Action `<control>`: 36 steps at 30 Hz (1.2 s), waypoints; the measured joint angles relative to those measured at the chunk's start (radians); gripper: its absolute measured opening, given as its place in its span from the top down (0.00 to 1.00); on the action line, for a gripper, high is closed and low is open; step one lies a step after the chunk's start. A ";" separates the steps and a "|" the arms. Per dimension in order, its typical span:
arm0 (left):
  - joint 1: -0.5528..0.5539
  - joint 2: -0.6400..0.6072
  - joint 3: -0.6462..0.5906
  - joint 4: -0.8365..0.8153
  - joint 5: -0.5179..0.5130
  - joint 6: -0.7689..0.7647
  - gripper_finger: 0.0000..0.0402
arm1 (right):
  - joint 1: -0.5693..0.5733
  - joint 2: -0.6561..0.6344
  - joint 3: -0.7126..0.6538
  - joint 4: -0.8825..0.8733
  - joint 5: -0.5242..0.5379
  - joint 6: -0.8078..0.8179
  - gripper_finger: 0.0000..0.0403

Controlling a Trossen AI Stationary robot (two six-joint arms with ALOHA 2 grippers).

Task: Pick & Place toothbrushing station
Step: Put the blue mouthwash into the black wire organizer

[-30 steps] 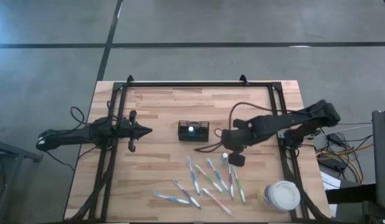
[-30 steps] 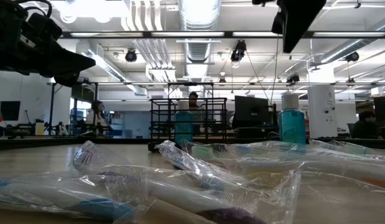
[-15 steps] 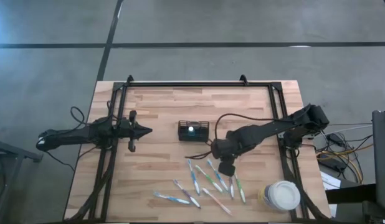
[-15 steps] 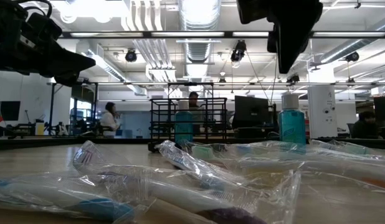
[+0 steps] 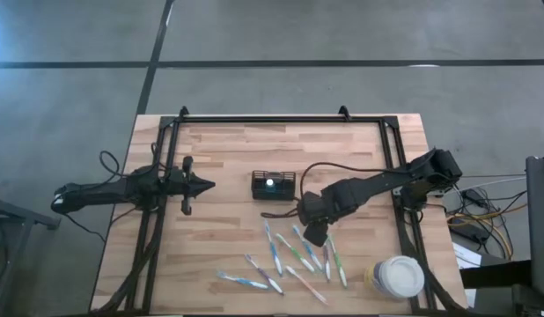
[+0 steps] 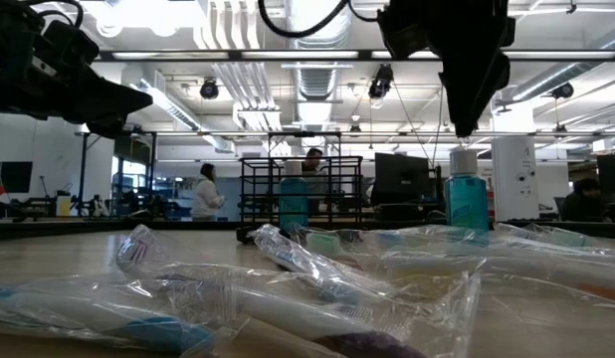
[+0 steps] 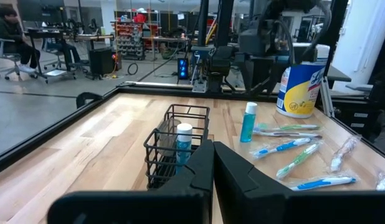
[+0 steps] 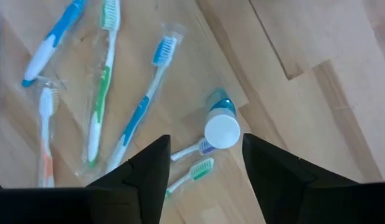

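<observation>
The black wire-mesh caddy (image 5: 273,186) stands on the table's middle with a teal white-capped bottle (image 7: 183,140) upright in it. A second teal bottle with a white cap (image 8: 222,129) stands upright on the wood to its right. It also shows in the low view (image 6: 466,195). My right gripper (image 8: 205,175) is open and points down above this bottle, one finger on either side, touching nothing. It shows in the high view (image 5: 315,232) and the low view (image 6: 471,94). My left gripper (image 5: 205,185) is shut and empty, level, left of the caddy (image 7: 177,147).
Several wrapped toothbrushes (image 5: 298,255) lie on the near part of the table, close to the standing bottle. A round white-lidded tub (image 5: 397,276) stands at the near right corner. A black frame (image 5: 263,119) runs along the table's edges. People move in the room behind.
My right gripper has gone toward the table's left and near edges and come down, and now hangs over the standing bottle. The bottle and the caddy have stayed where they were.
</observation>
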 joint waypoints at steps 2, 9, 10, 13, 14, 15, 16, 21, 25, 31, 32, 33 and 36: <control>0.000 0.000 0.000 0.000 0.000 0.000 0.98 | 0.000 0.016 0.000 0.000 -0.001 0.001 0.51; 0.000 0.000 0.000 0.000 0.000 -0.001 0.98 | -0.003 0.060 0.000 -0.002 0.000 0.002 0.51; 0.000 0.000 0.000 0.000 0.000 -0.001 0.98 | -0.004 0.068 0.000 -0.003 0.001 0.003 0.51; 0.000 0.000 0.000 0.000 0.001 -0.001 0.98 | -0.006 0.087 0.000 -0.003 0.002 0.003 0.52; 0.000 0.000 0.000 0.000 0.001 -0.001 0.98 | -0.007 0.089 0.000 -0.003 0.002 0.003 0.52; 0.000 0.000 0.000 0.000 0.001 -0.001 0.98 | -0.008 0.090 0.000 -0.004 0.004 0.002 0.53; 0.000 0.000 0.000 0.000 0.001 -0.001 0.98 | -0.008 0.090 0.000 -0.003 0.004 0.001 0.54; 0.000 0.000 0.000 0.000 0.001 -0.001 0.98 | -0.007 0.091 0.000 -0.003 0.004 0.000 0.59; 0.000 0.000 0.000 0.000 0.001 0.000 0.98 | -0.007 0.091 0.000 -0.003 0.005 -0.007 0.65; 0.000 0.000 0.000 0.000 0.001 0.000 0.98 | -0.007 0.091 0.000 -0.003 0.005 -0.017 0.75; 0.000 0.000 0.000 0.000 0.001 0.000 0.98 | -0.007 0.091 0.000 -0.003 0.005 -0.019 0.76; 0.000 0.000 0.000 0.000 0.001 0.000 0.98 | -0.007 0.091 0.000 -0.003 0.006 -0.021 0.78; 0.000 0.000 0.000 0.000 0.001 0.000 0.98 | -0.007 0.091 0.000 -0.003 0.007 -0.026 0.79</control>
